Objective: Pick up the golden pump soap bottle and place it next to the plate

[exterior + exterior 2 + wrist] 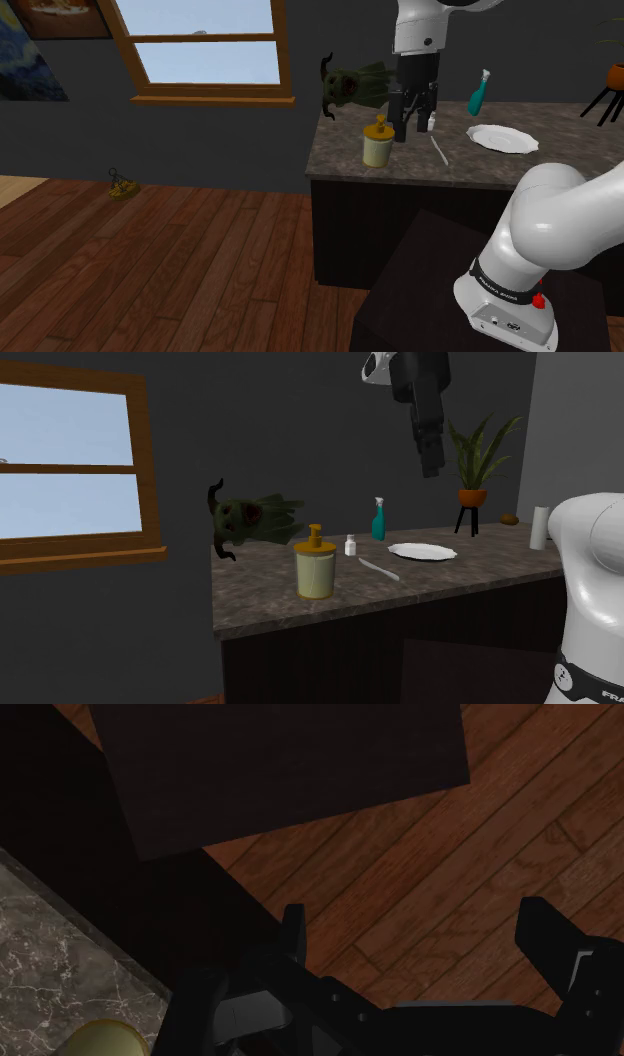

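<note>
a white franka arm holds its black hand (412,130) in the air above a dark marbled bench (455,168), fingers (292,932) set wide apart and clasping nothing, the wrist view shows, with plank floor (480,834) visible between them. the soap bottle (378,143), a pale yellow body under a golden pump top, stands upright on the bench near the end toward the shoulder view's left, untouched; the hand hangs above it and a little toward that view's right. in the second exterior view the hand (432,464) sits high over the bench (280,607), well clear of the soap bottle (314,570) below. the white plate (502,139) lies flat toward the shoulder view's right, well apart from the soap bottle, with a thin white stick (438,151) lying between the two. in the second exterior view a small white bottle (350,546) stands just behind the stick (380,569), and a teal spray bottle (379,520) stands upright beside the plate (422,552), toward the wall. a shaggy green plush figure (245,517) leans at the bench's back corner. a potted plant (475,464) on a black stand and a white cylinder (540,528) occupy the far end. a wood-framed window (205,50) is set in the dark wall above the wooden floor (150,260). in the wrist view, the bench corner (50,954) and the robot's dark stand (280,774) lie below the hand (420,934).
</note>
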Tool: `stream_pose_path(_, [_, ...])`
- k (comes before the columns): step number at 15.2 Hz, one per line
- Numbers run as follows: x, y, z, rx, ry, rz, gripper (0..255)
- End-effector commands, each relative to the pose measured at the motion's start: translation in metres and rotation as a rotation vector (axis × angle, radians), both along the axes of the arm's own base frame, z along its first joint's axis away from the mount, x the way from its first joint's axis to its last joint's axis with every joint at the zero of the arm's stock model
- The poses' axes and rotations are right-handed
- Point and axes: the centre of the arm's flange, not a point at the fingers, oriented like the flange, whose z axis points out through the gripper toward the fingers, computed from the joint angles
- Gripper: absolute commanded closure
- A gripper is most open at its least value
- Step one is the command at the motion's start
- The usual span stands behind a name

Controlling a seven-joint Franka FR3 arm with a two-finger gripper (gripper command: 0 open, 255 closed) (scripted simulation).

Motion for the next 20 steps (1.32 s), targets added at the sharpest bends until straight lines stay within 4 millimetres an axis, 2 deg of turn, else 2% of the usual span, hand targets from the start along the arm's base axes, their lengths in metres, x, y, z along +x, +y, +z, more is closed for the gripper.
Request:
stream_pose_path(1, [0.000,0.000,0.000,0.000,0.000,0.000,0])
stream_pose_path(20, [0.115,-0.189,-0.075,-0.081,-0.087,-0.052,0])
